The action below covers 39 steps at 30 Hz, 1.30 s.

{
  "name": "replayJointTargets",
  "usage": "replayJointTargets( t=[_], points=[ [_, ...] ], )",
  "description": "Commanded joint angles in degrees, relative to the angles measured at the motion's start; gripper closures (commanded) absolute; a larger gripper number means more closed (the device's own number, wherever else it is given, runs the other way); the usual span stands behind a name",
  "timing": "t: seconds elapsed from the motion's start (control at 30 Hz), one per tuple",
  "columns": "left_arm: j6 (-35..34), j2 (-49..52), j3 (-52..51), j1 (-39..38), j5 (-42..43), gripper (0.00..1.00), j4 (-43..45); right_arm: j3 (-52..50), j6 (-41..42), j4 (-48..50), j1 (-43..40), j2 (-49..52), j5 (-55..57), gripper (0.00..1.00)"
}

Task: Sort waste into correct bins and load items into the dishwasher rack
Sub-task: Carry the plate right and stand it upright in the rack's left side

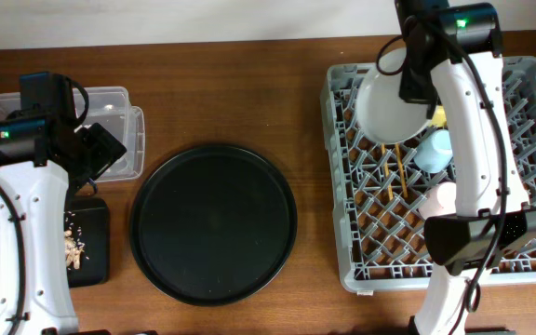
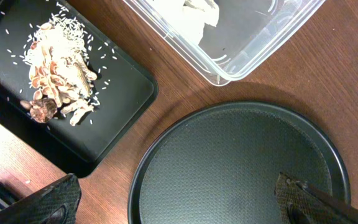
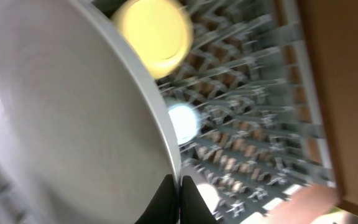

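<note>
My right gripper (image 3: 180, 200) is shut on the rim of the round grey-white plate (image 3: 61, 106), which it holds tilted over the far left part of the grey dishwasher rack (image 1: 529, 270). In the rack lie the yellow bowl (image 3: 154, 28), the light-blue cup (image 1: 433, 151), the pink cup (image 1: 443, 197) and the wooden chopsticks (image 1: 400, 172). My left gripper (image 2: 179, 205) hangs open and holds nothing, above the gap between the bins. The beige food scraps (image 2: 58, 81) lie in the shallow black tray (image 2: 126, 102). White napkins (image 2: 191, 15) sit in the clear tub (image 2: 247, 56).
A large round black tray (image 1: 213, 223) lies at the table's middle, between the bins and the rack. The clear tub (image 1: 119, 121) stands at the far left, with the black rectangular tray (image 1: 96, 265) in front of it.
</note>
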Motion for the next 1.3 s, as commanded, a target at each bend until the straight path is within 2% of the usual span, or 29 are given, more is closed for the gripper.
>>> replayJointTargets(
  t=[0.0, 0.17, 0.3, 0.53, 0.9, 1.07, 1.1, 1.2, 1.27],
  points=[
    [0.3, -0.8, 0.5, 0.1, 0.0, 0.01, 0.0, 0.1, 4.7, 0.7, 0.2, -0.2, 11.2, 0.96],
    [0.3, -0.8, 0.5, 0.1, 0.0, 0.01, 0.0, 0.0, 4.7, 2.5, 0.2, 1.0, 12.4, 0.96],
    [0.3, -0.8, 0.5, 0.1, 0.0, 0.01, 0.0, 0.0, 4.7, 2.7, 0.4, 1.9, 7.6, 0.96],
    [0.3, -0.8, 0.5, 0.1, 0.0, 0.01, 0.0, -1.0, 4.7, 6.1, 3.9, 3.1, 7.2, 0.96],
    [0.3, -0.8, 0.5, 0.1, 0.0, 0.01, 0.0, -7.5, 4.7, 9.1, 11.6, 7.5, 20.1, 0.96],
    [0.3, -0.8, 0.5, 0.1, 0.0, 0.01, 0.0, -8.3, 4.7, 9.6, 14.4, 8.3, 20.4, 0.96],
    [0.3, -0.8, 0.5, 0.1, 0.0, 0.01, 0.0, -8.3, 4.3, 9.6, 15.2, 8.2, 20.4, 0.95],
    [0.3, -0.8, 0.5, 0.1, 0.0, 0.01, 0.0, -8.3, 3.8, 9.3, 17.3, 8.0, 20.3, 0.76],
    [0.3, -0.8, 0.5, 0.1, 0.0, 0.01, 0.0, -8.1, 3.8, 8.7, 18.8, 7.6, 20.3, 0.74]
  ],
)
